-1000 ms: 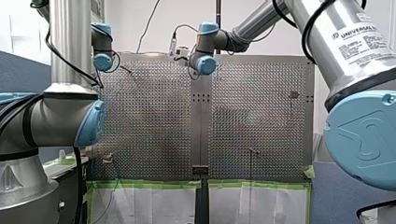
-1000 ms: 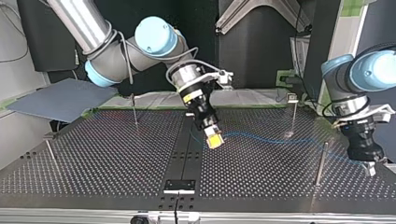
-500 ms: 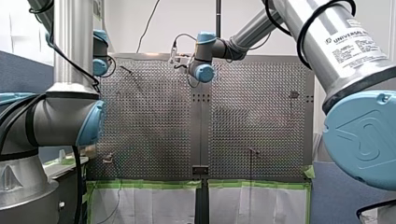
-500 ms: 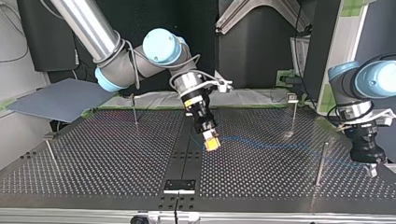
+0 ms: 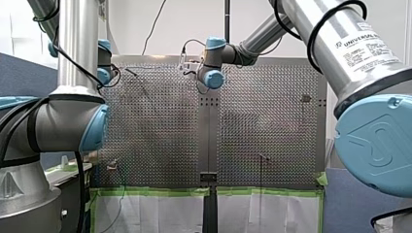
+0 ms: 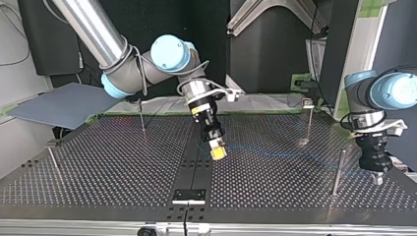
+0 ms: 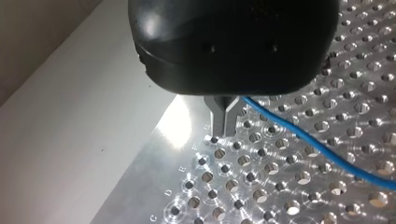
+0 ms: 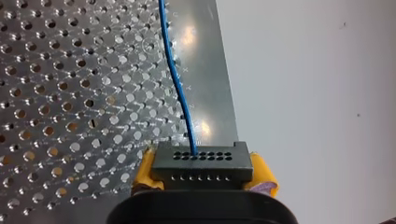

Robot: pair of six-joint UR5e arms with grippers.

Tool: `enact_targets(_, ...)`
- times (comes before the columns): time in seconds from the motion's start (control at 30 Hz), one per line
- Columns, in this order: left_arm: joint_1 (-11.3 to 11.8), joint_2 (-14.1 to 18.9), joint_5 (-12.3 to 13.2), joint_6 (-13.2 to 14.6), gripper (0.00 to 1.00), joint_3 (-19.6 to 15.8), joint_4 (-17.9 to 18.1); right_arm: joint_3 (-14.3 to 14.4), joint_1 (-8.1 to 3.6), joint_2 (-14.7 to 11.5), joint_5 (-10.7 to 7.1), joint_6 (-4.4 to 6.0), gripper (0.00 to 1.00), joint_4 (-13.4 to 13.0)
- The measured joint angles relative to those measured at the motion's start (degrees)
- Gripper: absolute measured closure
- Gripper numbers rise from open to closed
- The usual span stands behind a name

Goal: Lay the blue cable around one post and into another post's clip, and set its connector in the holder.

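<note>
- Right gripper point(image 6: 218, 152), yellow pads: clamped on the black connector point(image 8: 201, 164). Shifted slightly toward seven o'clock in the top view over the last second, nearer the holder point(image 6: 189, 195), which sits at about seven o'clock of it.
- Left gripper point(image 6: 376, 178): metal fingers pinched together on the blue cable point(image 7: 308, 140). Moved toward nine o'clock, now near the post point(image 6: 337, 172), at its three o'clock.
- Blue cable: strung between both grippers, low over the table point(image 6: 98, 167).
- Judged: slack taken in for routing; clip post point(image 6: 309, 120) unused, connector unseated.
</note>
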Motion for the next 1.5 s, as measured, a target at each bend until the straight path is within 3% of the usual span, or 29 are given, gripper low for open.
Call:
enact_targets(0.33,-0.78,-3.19,2.57,-0.05,1.0,0.9,-0.33,0.0,-0.99,0.27,1.92,-0.92,1.0,0.86)
enact_targets(0.57,-0.95,-3.48,2.97,-0.04,1.0,0.92,-0.39,0.0,-1.91,0.41,3.03,-1.4,1.0,1.66)
enact_targets(0.93,-1.59,-3.5,3.65,2.15,1.0,0.85,-1.53,0.0,-2.24,0.5,4.04,-2.17,1.0,3.42)
enact_targets(0.97,-1.61,-3.5,3.66,2.2,0.48,0.85,-1.55,0.0,-2.24,0.53,4.05,-2.19,1.0,3.48)
enact_targets(1.0,-1.67,-3.5,3.63,2.26,0.27,0.85,-1.6,0.0,-2.24,0.54,4.05,-2.19,1.0,3.52)
enact_targets(1.03,-1.82,-3.5,3.53,2.33,0.27,0.85,-1.78,0.0,-2.25,0.55,4.05,-2.2,1.0,3.55)
enact_targets(1.1,-2.04,-3.5,3.15,2.44,0.0,0.85,-2.32,0.0,-2.25,0.56,4.06,-2.21,1.0,3.68)
enact_targets(1.4,-2.72,-3.5,-1.22,3.18,0.0,0.85,-4.69,0.04,-2.58,0.78,5.06,-2.22,1.0,5.3)
enact_targets(1.5,-2.84,-3.52,-1.55,2.74,0.0,0.85,-4.8,0.12,-2.92,0.94,5.38,-2.22,1.0,6.12)
